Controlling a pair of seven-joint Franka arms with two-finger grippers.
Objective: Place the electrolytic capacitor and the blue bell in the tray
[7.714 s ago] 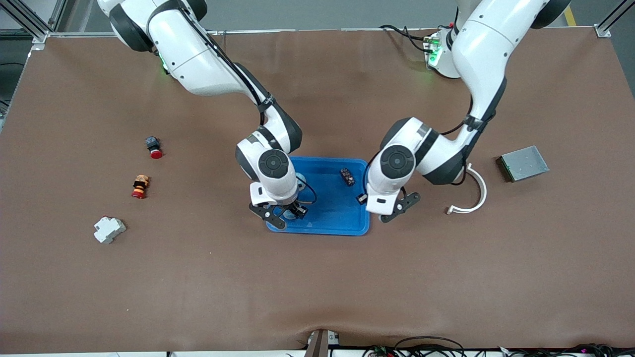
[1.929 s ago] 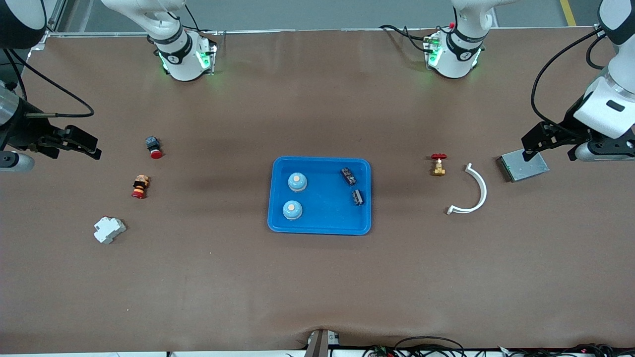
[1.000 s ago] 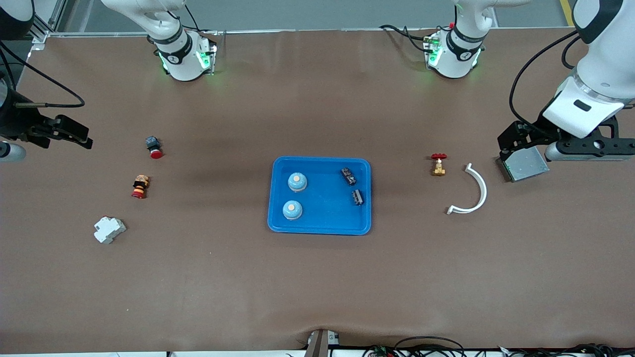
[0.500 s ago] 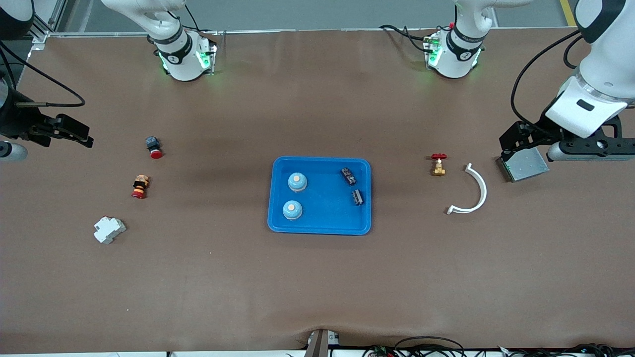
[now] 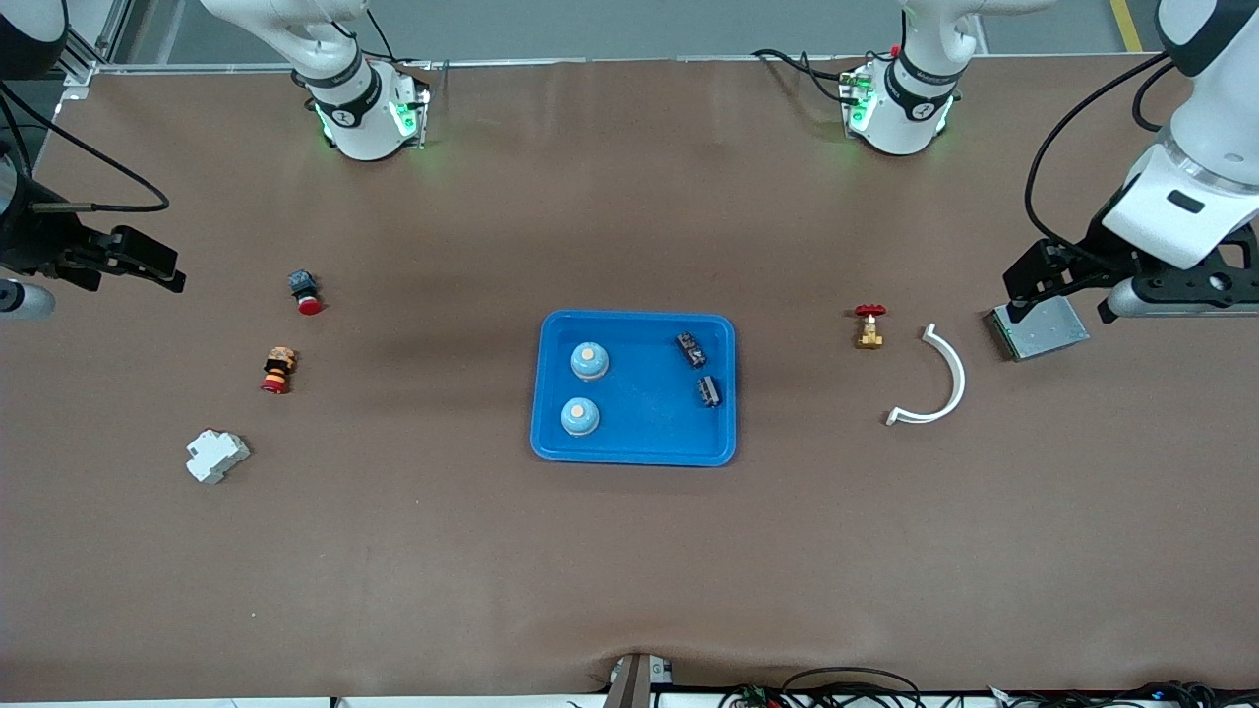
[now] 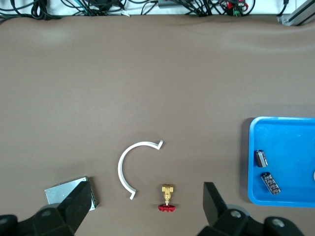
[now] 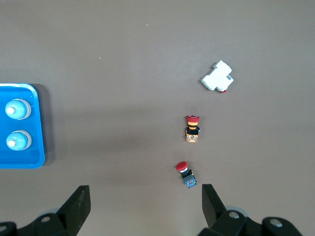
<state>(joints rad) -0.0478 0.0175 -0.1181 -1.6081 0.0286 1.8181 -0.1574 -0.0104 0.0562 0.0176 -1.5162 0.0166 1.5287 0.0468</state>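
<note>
Brown matting covers the whole table, and I read it as a clock face with twelve at the arms' bases. At its centre sits the tray (image 5: 634, 447). Two bells (image 5: 589, 361) (image 5: 579, 416) stand upright along its nine o'clock side, and two capacitors (image 5: 689, 349) (image 5: 708, 391) lie along its three o'clock side. All four are inside the rim and apart from one another.

By my judgement the placing is done and the step in hand is parking. I would do that well by keeping both arms high and out at the table's ends, with nothing swung over the tray.

The left gripper (image 6: 145, 209) hangs over the left arm's end, above a grey box (image 5: 1043, 327), with its fingers spread wide and empty. The right gripper (image 7: 142, 206) hangs over the right arm's end, equally wide and empty.

At three o'clock from the tray stand a valve (image 5: 869, 326) and, farther out, a white arc (image 5: 942, 379). Both are well apart from the rim. At nine to ten o'clock lie two red buttons (image 5: 305, 292) (image 5: 277, 370), and at eight o'clock a white breaker (image 5: 217, 455).

Open matting runs from the tray to the six o'clock edge, where cables trail, and up to twelve between the bases. I judge a low return pass would be most likely to clip the valve.
</note>
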